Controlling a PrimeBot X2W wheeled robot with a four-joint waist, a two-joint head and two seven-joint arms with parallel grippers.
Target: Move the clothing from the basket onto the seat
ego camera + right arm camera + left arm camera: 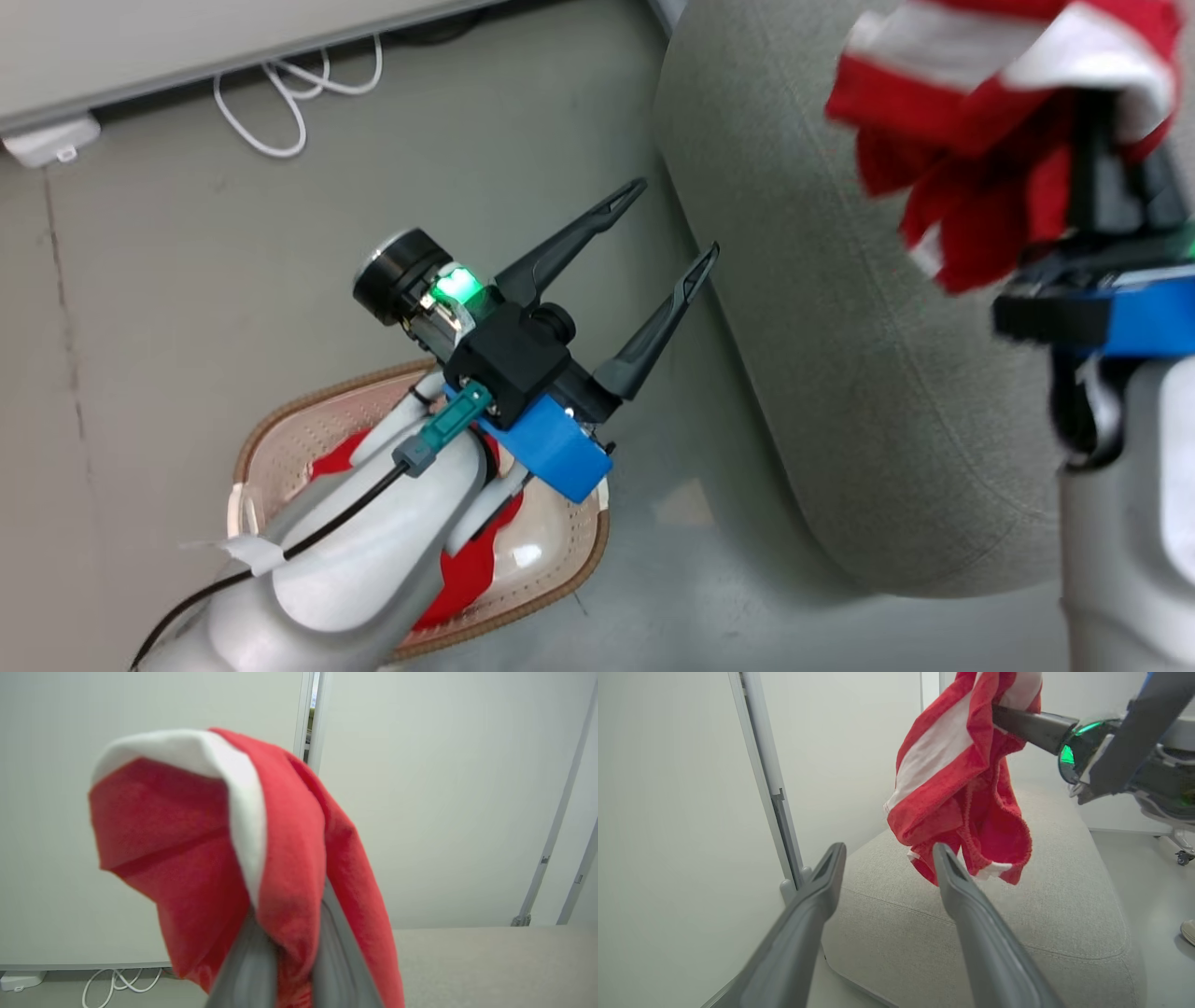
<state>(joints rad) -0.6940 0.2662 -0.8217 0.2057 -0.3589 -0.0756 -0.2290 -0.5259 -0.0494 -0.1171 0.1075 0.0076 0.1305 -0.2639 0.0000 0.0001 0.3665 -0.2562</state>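
Head view: right gripper (1120, 173) clamped on the striped garment (971, 56), up over the grey seat (840, 327). The plain red shirt (462, 569) lies in the basket (280, 411) under the left gripper (677, 217), fingers spread wide. Left wrist: striped garment dangles over the seat. Right wrist: red fabric drapes the pinched fingers.

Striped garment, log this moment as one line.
right gripper: shut on striped garment, above seat | left gripper: open, empty | basket: red shirt inside

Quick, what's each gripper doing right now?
Left gripper: open, empty.
Right gripper: shut on the striped garment.
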